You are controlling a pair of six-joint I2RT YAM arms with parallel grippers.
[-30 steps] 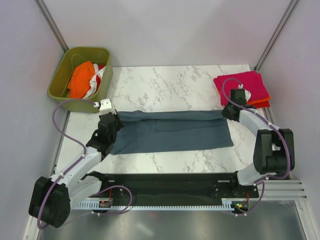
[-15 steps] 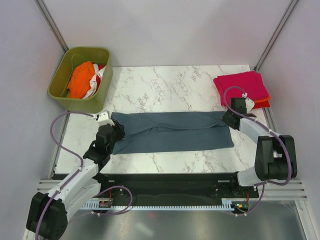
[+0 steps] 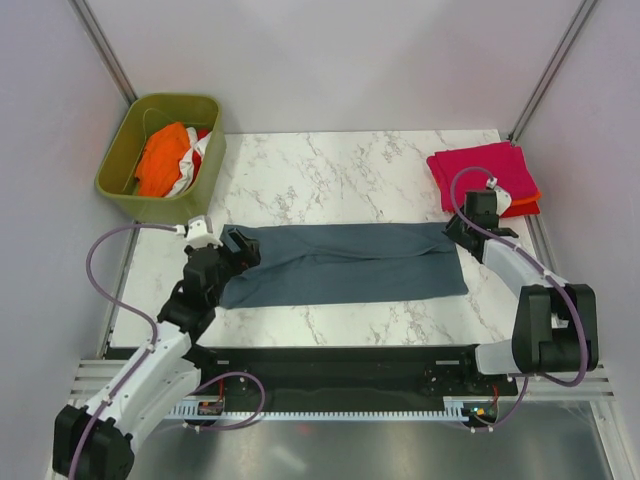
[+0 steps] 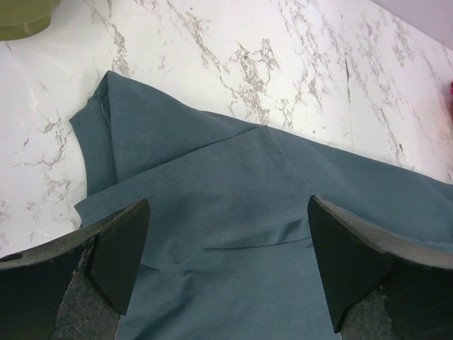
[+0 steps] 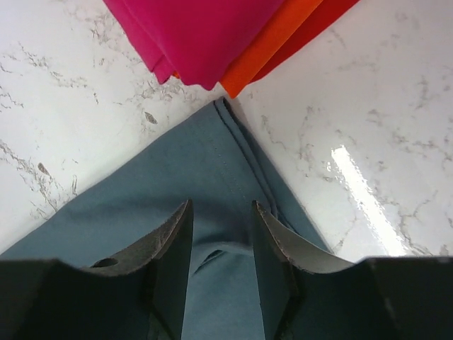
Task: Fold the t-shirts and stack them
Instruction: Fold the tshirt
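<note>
A slate blue-grey t-shirt (image 3: 345, 263) lies flat as a long folded strip across the middle of the table. My left gripper (image 3: 237, 243) hovers over its left end, open wide, with nothing between the fingers (image 4: 120, 248). The cloth (image 4: 233, 184) lies creased beneath the left gripper (image 4: 228, 202). My right gripper (image 3: 453, 229) is over the strip's far right corner, its jaws open and straddling a small pucker of blue cloth (image 5: 212, 177); the right gripper (image 5: 223, 205) grips nothing. A folded magenta-pink t-shirt (image 3: 485, 170) rests on an orange-red one (image 3: 527, 206) at the back right.
An olive-green bin (image 3: 125, 150) at the back left holds an orange shirt (image 3: 163, 158) and a white and red one (image 3: 199, 150). In the right wrist view the pink stack (image 5: 205, 35) sits just past the blue corner. Frame posts stand at both back corners.
Both grippers have opened and let go of the blue shirt's ends. The left gripper has shifted slightly toward the front over the cloth; the shirt now lies flat.
</note>
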